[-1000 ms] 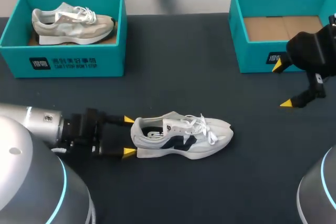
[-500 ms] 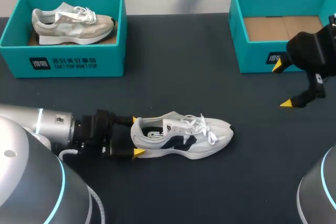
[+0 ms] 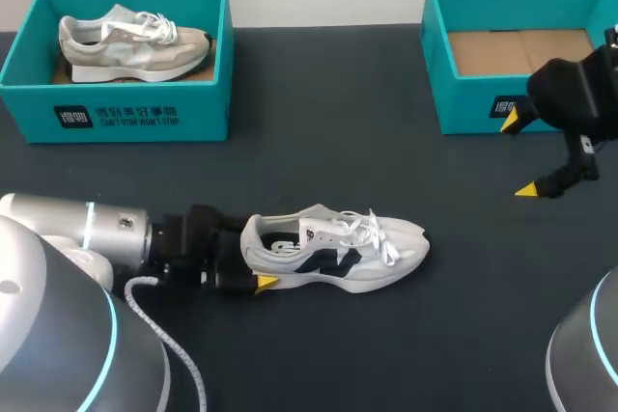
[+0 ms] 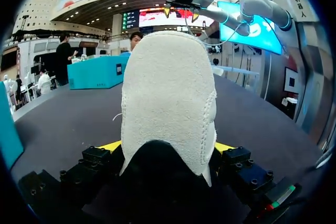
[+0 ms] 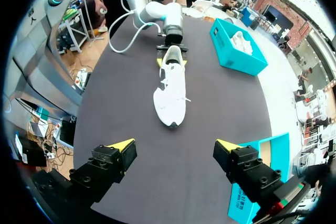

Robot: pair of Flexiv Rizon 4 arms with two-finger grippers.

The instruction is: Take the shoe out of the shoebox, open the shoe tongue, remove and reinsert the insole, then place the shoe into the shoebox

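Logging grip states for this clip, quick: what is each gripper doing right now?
Left gripper: around the heel of the white sneaker; open, not clamped.
Right gripper: open, holding nothing.

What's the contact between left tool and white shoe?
Cannot tell. In the left wrist view the white shoe sits heel-first inside the left tool, hiding both contact lines; the head view shows no plain gap.

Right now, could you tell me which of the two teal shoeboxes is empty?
The right-hand shoebox: only bare cardboard shows inside, while the left-hand shoebox holds a beige shoe.
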